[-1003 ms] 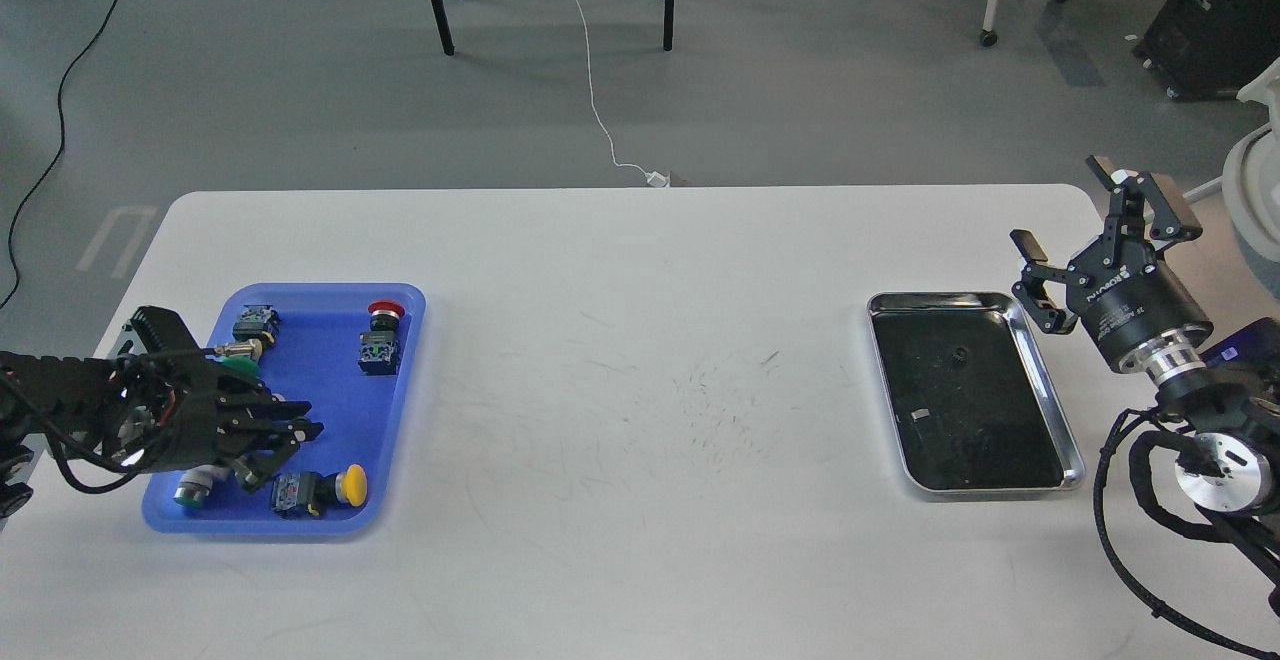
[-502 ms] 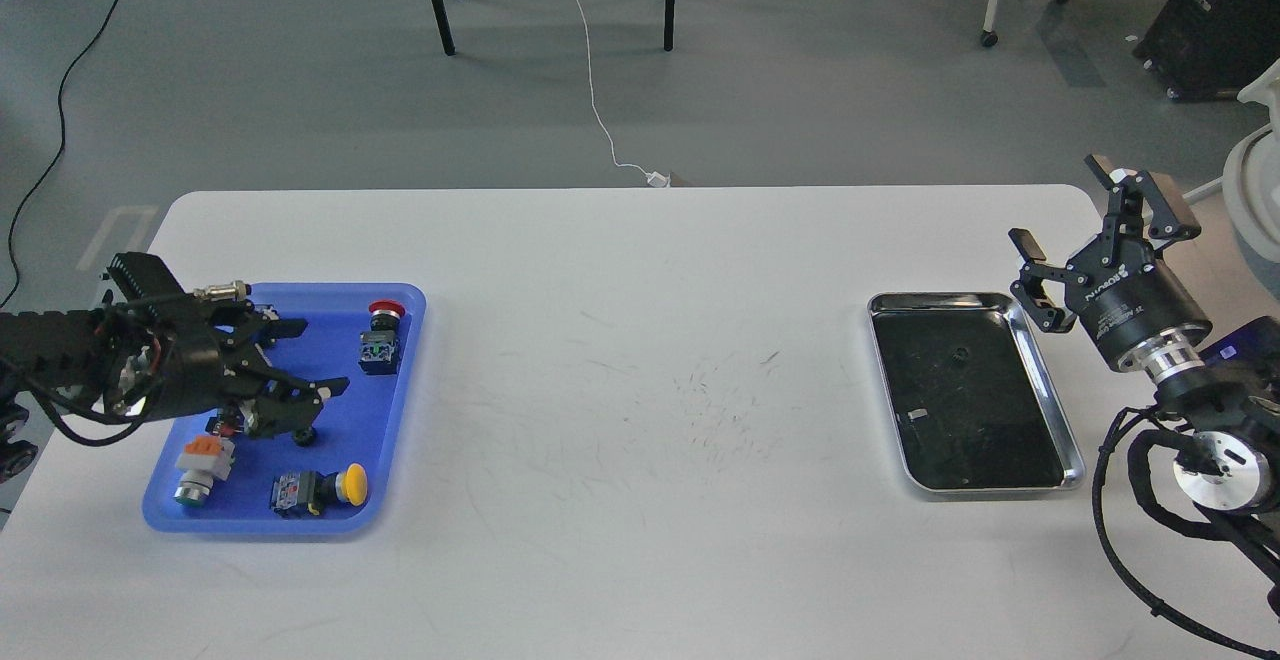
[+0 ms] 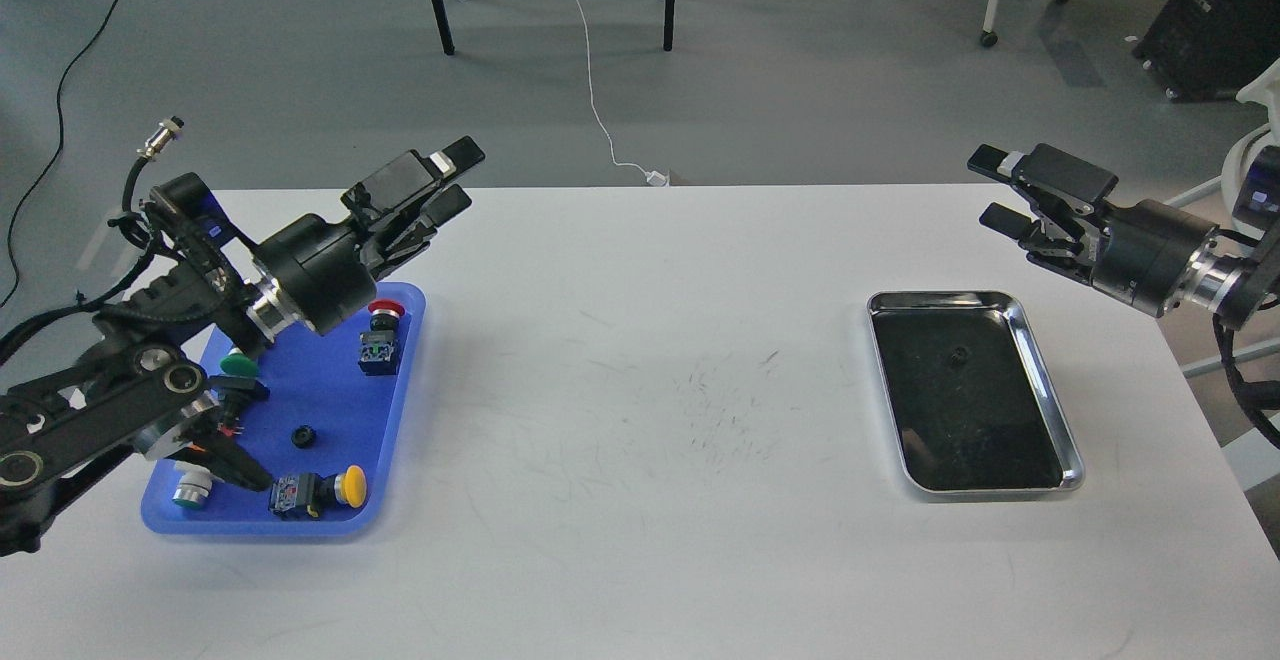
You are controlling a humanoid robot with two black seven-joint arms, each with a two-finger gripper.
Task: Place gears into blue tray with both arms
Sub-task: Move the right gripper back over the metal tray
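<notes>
Four switches around one gear

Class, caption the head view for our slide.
One gear lies in the blue tray among switches; both claws, left and right, hover raised, empty.

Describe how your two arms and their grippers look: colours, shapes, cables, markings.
Both arms are black and jointed, with silver wrist rings and loose black cables. The left gripper has two flat black fingers on a round black body. The right gripper matches it. A silver connector plug tips one left-arm cable. No lettering is legible.
</notes>
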